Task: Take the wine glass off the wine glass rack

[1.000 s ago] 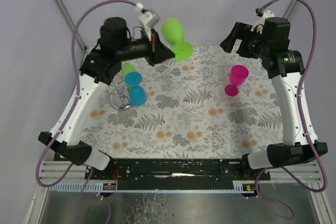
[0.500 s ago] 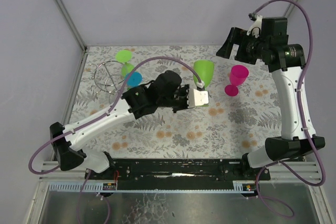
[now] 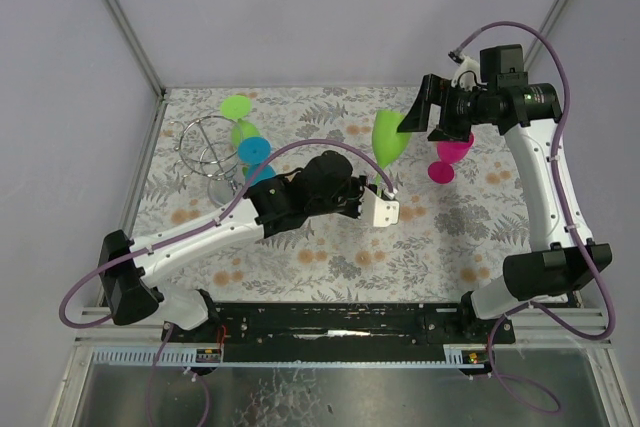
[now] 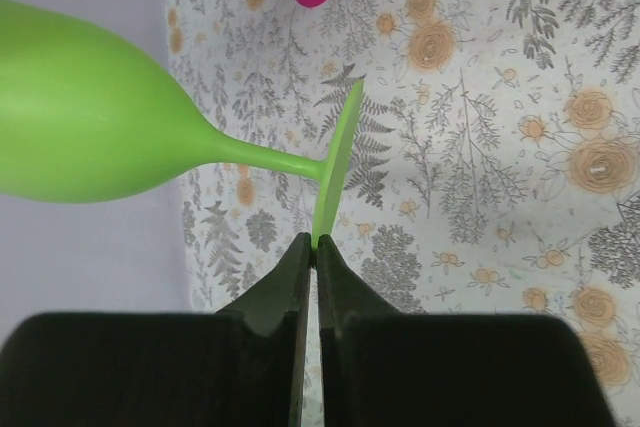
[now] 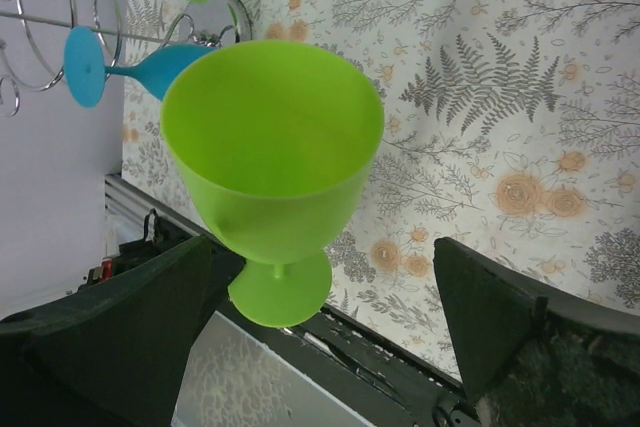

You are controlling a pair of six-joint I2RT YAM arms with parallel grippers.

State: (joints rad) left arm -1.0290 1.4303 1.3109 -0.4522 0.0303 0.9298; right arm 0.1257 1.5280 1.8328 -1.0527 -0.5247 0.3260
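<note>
Fingers (image 4: pixel 290 292) of the left pincer (image 4: pixel 313 247) are pressing together on the very edge of the foot of the green wine glass (image 4: pixel 90 117), gripping it by that thin rim alone. The glass is clear of the rack (image 3: pixel 200 147) and is being held tilted over the right-centre of the flowered worktop (image 3: pixel 330 237), its foot down at the pincer and its bowl leaning up and away. The right pincer (image 3: pixel 412 119) is hanging just beside the bowl with its jaws spread wide. In its own wrist view the open mouth of the glass is facing the camera, sitting between the two parted fingers (image 5: pixel 120 327) and touching neither. A pink glass (image 3: pixel 450 157) is standing on the worktop just behind the right pincer. The rack is standing at the far left of the worktop, well apart from both pincers, and is carrying a second green glass (image 3: pixel 238 109) and a blue glass (image 3: pixel 255 151) on its wire loops.
</note>
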